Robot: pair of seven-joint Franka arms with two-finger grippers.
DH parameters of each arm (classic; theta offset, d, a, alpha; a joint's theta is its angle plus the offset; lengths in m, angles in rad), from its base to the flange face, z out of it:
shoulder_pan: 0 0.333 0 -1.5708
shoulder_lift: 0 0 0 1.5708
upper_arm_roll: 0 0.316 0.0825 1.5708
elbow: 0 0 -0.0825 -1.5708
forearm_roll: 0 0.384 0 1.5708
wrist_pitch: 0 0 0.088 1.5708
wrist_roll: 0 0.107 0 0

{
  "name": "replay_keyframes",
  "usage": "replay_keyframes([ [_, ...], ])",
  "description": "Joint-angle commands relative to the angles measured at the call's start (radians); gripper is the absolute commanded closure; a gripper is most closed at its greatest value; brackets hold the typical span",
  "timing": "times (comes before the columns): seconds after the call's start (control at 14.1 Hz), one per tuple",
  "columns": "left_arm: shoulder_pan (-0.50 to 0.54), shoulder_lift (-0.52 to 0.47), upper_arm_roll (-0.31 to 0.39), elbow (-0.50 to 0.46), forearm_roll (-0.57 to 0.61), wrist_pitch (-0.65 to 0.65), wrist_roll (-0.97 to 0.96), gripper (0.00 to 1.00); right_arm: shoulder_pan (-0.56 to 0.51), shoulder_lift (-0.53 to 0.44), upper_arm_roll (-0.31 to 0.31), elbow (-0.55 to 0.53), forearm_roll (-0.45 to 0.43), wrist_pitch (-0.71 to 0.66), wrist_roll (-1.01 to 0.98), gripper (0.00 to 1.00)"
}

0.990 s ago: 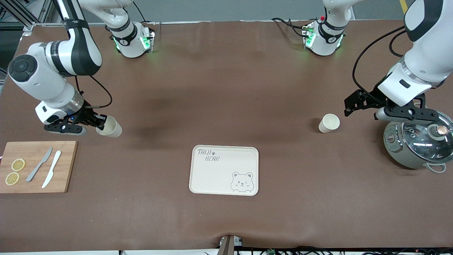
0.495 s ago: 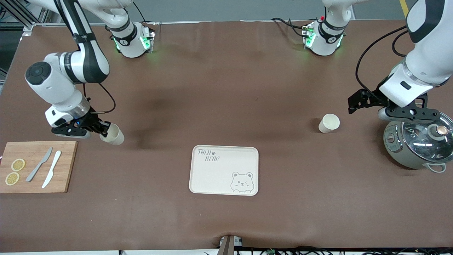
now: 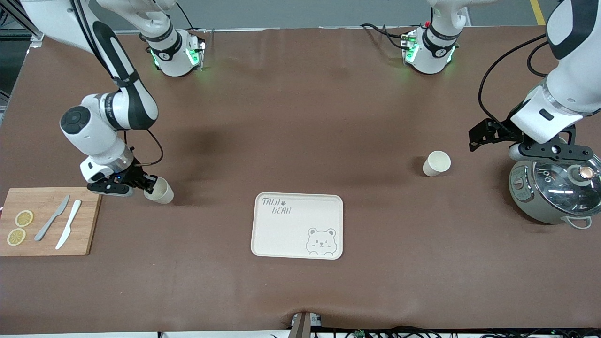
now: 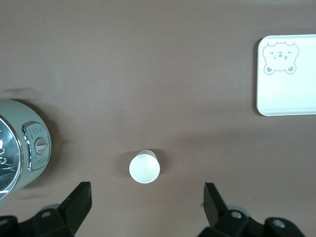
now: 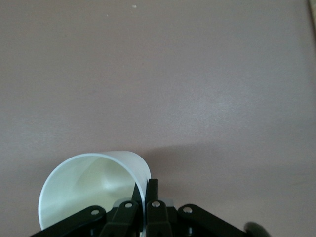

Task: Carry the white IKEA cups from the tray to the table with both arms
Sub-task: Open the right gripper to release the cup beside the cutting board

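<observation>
Right arm bent at the elbow, forearm angled down toward the right arm's end of the table; right gripper (image 3: 149, 186) low over bare table, just beside the cutting board (image 3: 47, 220). Its fingers (image 5: 152, 197) are pinched on the rim wall of one white cup (image 3: 159, 191), one finger inside, one outside. Left arm raised, wrist pointing down; left gripper (image 3: 474, 140) over the table beside the pot (image 3: 554, 192), fingers (image 4: 79, 200) spread wide, grasping nothing. Second white cup (image 3: 436, 163) stands upright below and between them; tray (image 3: 296, 225) sits well apart
</observation>
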Motion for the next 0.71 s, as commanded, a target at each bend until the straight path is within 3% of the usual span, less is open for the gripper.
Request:
replay_keyframes([
  [0.0, -0.033, -0.012, 0.047, 0.007, 0.02, -0.018, 0.031, 0.0, -0.018, 0.044, 0.013, 0.022, 0.006, 0.02, -0.019, 1.0],
  [0.14, -0.051, -0.012, 0.099, 0.004, 0.009, -0.016, 0.091, 0.0, -0.018, 0.067, 0.013, 0.029, 0.006, 0.036, -0.019, 1.0],
  [0.64, -0.051, -0.013, 0.101, -0.045, 0.017, 0.0, 0.125, 0.0, -0.019, 0.096, 0.014, 0.035, 0.006, 0.079, -0.019, 1.0],
])
